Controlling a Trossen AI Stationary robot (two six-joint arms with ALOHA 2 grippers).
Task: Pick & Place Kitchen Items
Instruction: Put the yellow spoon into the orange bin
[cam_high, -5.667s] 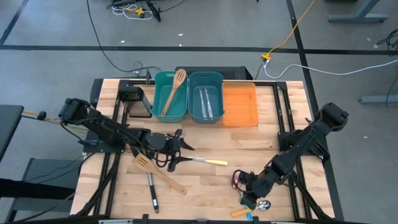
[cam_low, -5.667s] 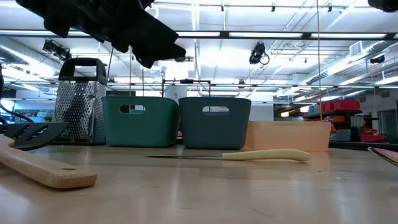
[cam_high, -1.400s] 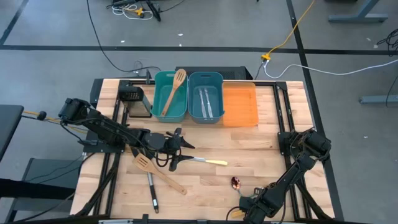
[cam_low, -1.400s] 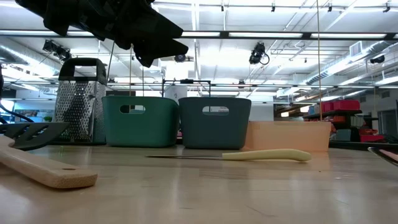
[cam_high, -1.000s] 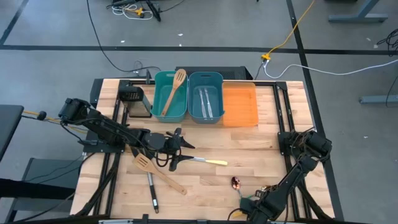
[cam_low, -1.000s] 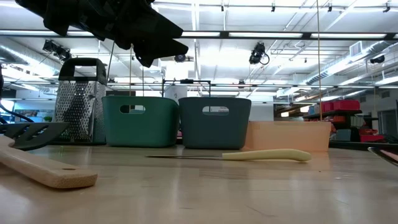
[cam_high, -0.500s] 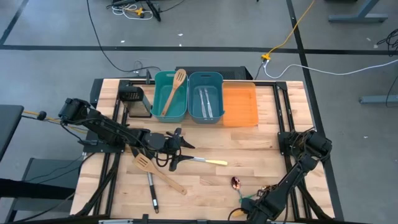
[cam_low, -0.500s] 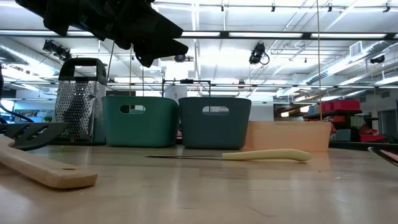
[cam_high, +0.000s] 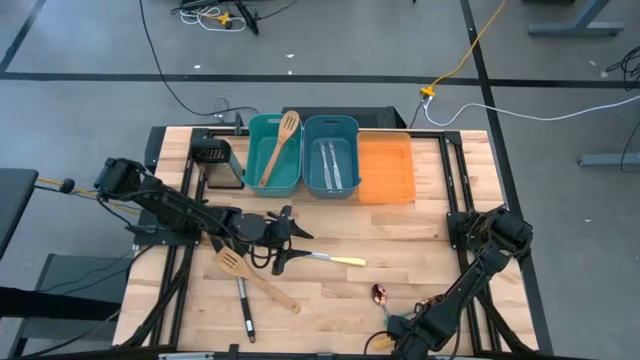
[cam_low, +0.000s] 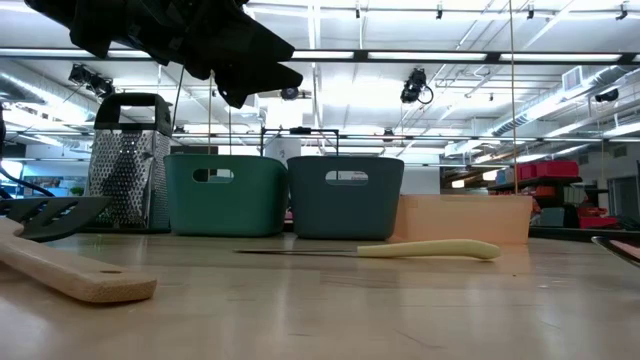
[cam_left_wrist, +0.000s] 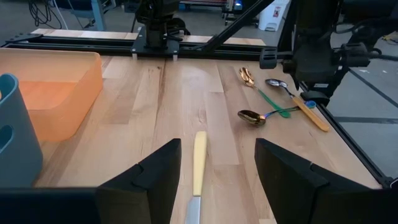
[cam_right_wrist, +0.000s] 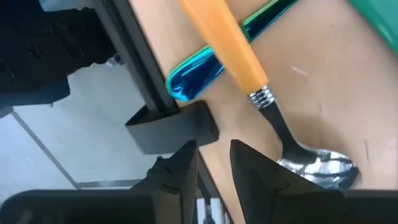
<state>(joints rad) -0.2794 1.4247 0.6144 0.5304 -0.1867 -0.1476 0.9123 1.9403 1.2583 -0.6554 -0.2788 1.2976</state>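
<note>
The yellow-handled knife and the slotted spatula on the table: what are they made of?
The knife looks like a shiny metal blade with a smooth, pale yellow handle, probably plastic. The spatula looks like unfinished light wood, matte, with grain showing in the low view.

The left arm is reaching in from the table's left side, its gripper (cam_high: 285, 243) hovering above the table's middle with the fingers (cam_left_wrist: 283, 180) about half open; the right arm is folding down to the near edge — its gripper (cam_high: 392, 335) hanging low, fingers (cam_right_wrist: 180, 163) slightly parted.
</note>
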